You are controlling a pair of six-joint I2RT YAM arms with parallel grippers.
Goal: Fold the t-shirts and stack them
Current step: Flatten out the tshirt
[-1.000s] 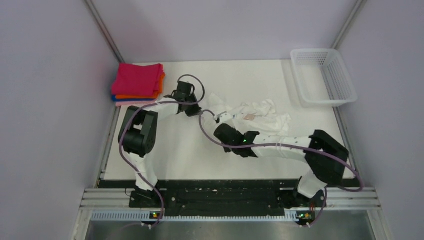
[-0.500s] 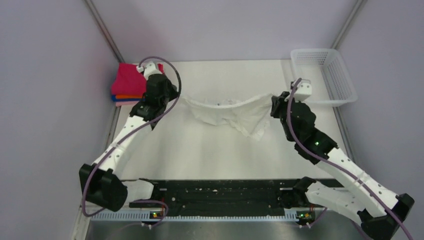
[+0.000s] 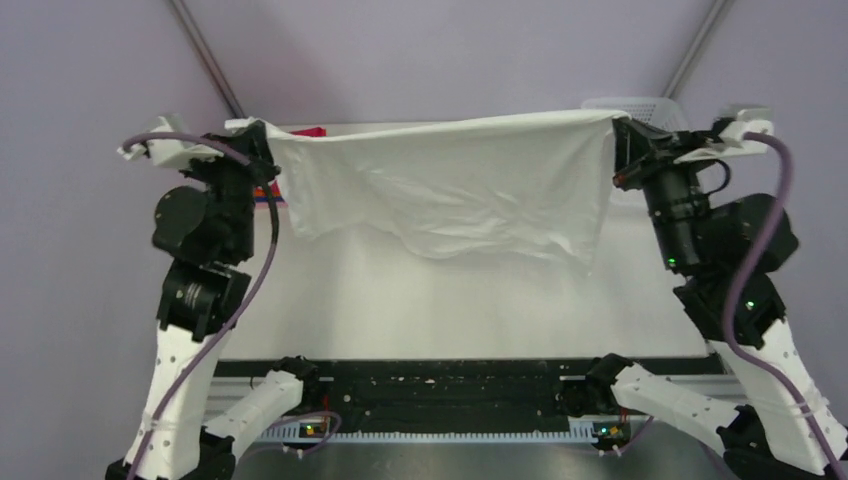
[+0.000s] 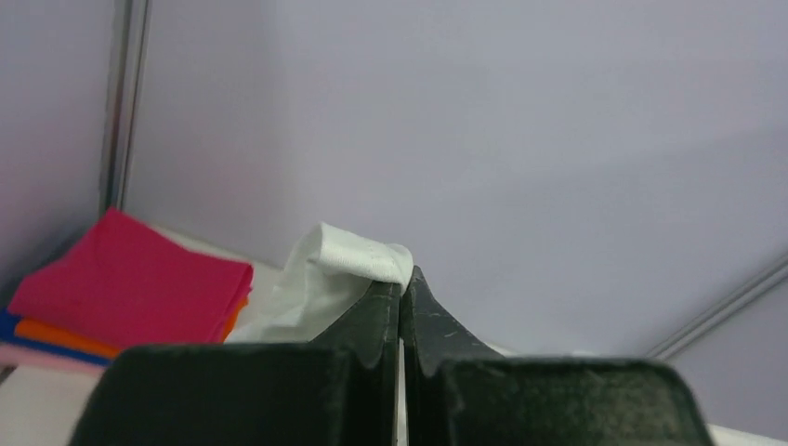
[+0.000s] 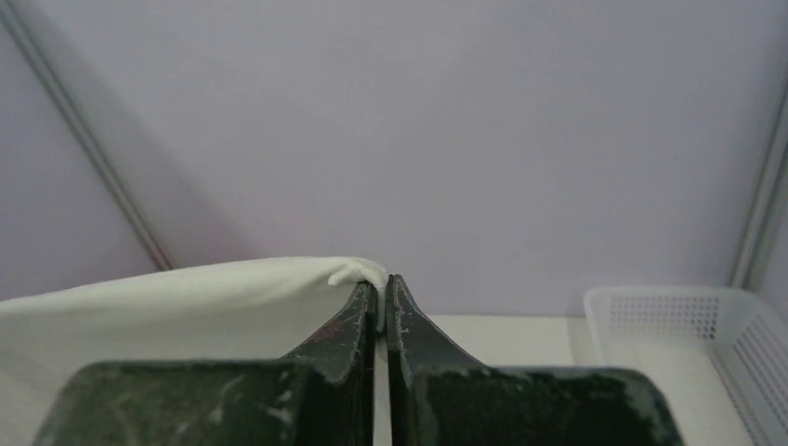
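The white t-shirt (image 3: pixel 450 185) hangs spread wide in the air above the table, stretched between both arms. My left gripper (image 3: pixel 262 133) is shut on its left top corner; the pinched hem shows in the left wrist view (image 4: pixel 358 260) above my left gripper (image 4: pixel 401 283). My right gripper (image 3: pixel 617 127) is shut on the right top corner, seen in the right wrist view (image 5: pixel 358 271) by my right gripper (image 5: pixel 382 288). The folded stack, magenta on top (image 4: pixel 125 293) over orange, blue and pink, lies at the back left, mostly hidden in the top view.
A white mesh basket (image 5: pixel 692 348) stands at the back right; in the top view it (image 3: pixel 640 105) is mostly hidden behind the right arm. Purple walls close in the table (image 3: pixel 420 300) on three sides.
Both arms have risen and spread apart, lifting the white t-shirt off the table. It went from a crumpled heap to a sagging strip to a wide hanging sheet.
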